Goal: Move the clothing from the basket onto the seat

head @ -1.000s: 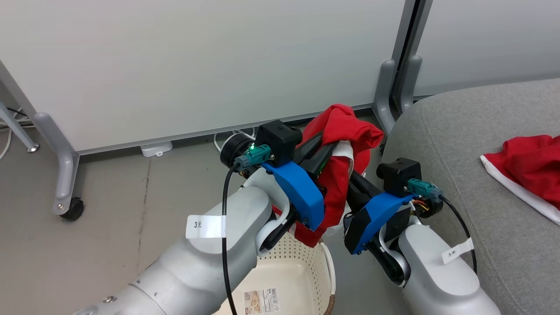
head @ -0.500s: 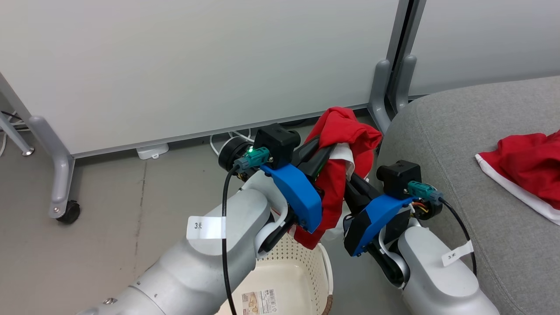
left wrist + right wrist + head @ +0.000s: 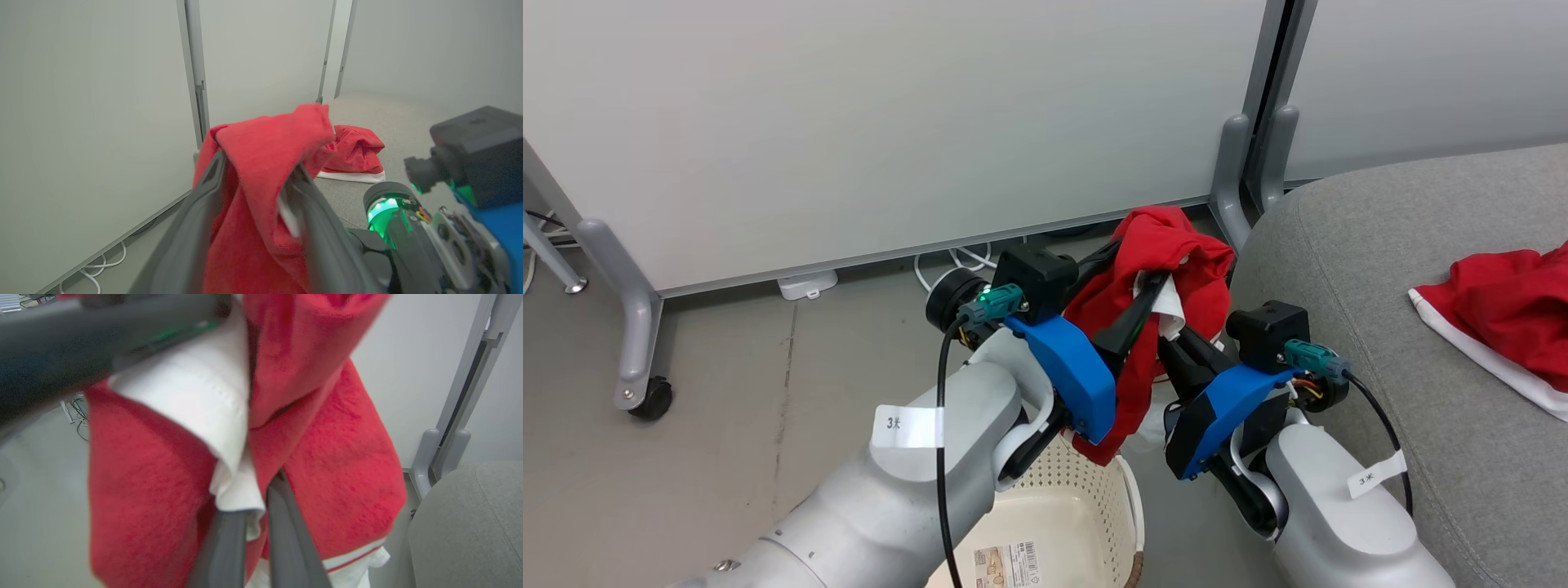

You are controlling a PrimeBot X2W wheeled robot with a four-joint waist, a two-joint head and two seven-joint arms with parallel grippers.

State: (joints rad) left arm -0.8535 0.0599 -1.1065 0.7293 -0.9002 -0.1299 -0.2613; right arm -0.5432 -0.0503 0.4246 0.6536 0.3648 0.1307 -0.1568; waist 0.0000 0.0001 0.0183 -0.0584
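A red garment (image 3: pixel 1168 245) of the clothing with white trim hangs in the air between both arms, above the far rim of the basket (image 3: pixel 1086 498). My left gripper (image 3: pixel 1139 263) stands open, its fingers spread, and the cloth is draped over them (image 3: pixel 257 163). My right gripper (image 3: pixel 1176 331) is shut on the garment's white trim (image 3: pixel 257 498). The cream basket's floor with its label shows bare below my left forearm. A second red garment (image 3: pixel 1511 302) lies on the grey seat (image 3: pixel 1380 269) to the right, and shows too in the left wrist view (image 3: pixel 355 151).
Grey-framed white partition panels (image 3: pixel 890 122) stand close behind, with curved feet (image 3: pixel 1233 171) near the seat's corner and a caster wheel (image 3: pixel 645 400) at the left. White cables (image 3: pixel 956 261) lie on the floor under the panel.
My left gripper's fingers have spread apart from shut, letting go their pinch; the red garment now hangs over them and sags slightly lower. The right gripper keeps its hold.
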